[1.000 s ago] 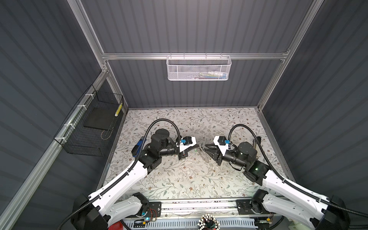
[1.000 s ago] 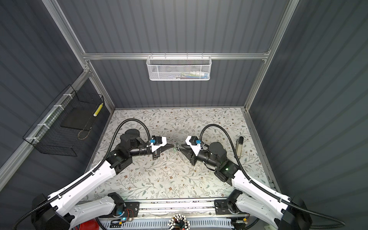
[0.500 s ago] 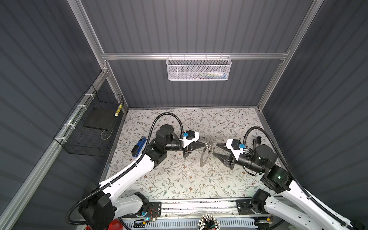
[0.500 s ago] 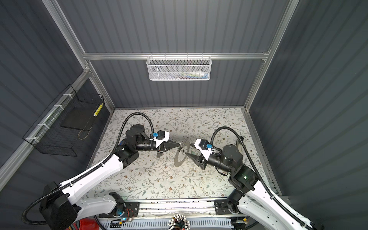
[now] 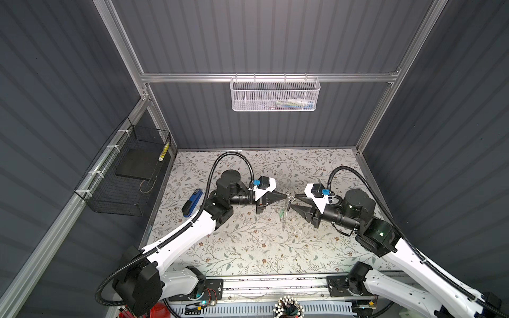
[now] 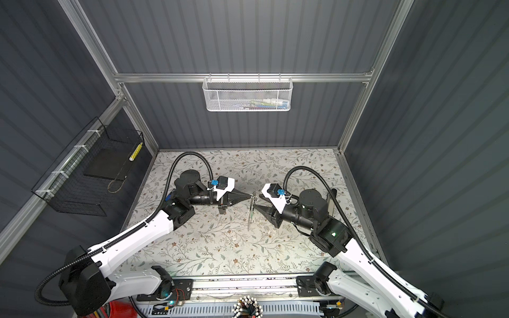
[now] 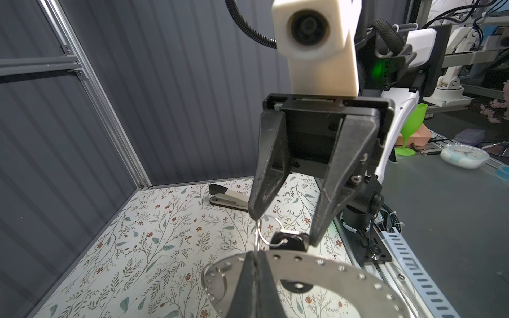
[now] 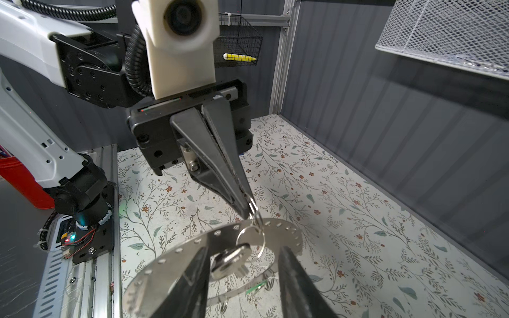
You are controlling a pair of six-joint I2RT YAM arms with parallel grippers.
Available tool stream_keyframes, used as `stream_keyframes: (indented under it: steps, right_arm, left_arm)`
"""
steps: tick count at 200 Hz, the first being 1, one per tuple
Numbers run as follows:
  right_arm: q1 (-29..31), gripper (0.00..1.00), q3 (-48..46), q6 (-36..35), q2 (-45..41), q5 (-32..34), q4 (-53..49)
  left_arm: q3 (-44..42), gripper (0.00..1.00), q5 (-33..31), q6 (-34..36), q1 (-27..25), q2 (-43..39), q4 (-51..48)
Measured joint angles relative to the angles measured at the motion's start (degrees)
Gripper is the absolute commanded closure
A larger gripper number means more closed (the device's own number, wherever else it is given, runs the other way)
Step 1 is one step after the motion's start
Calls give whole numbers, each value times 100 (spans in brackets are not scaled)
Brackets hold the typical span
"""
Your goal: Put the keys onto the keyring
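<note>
Grey keyring, blue stapler, floral table.

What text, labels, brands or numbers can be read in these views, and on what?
No readable text anywhere.
Yellow stick in the black wire basket: dark marks, too small to read.
Items in the white mesh basket: labels, if any, blurred.
Blue stapler: no brand legible.
Flat grey metal ring with rim holes, small wire split rings: no engraving shows.

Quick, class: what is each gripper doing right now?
Left gripper: shut on the keyring.
Right gripper: open, jaws either side of the key.
</note>
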Motion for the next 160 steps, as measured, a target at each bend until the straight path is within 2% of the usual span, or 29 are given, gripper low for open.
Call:
stream_keyframes:
  steps: [55,128,160]
  right_arm:
    - [-22,50,-2,192,-203,317,-2]
    - [35,54,-551,385,-107,820,238]
    - [380,55,-584,282,31,1093,555]
  left_arm:
    - [17,100,-76,151,28,0,-107]
    - [17,100,-404,37,28,-2,13]
    - [15,100,-610,-96,28,-11,42]
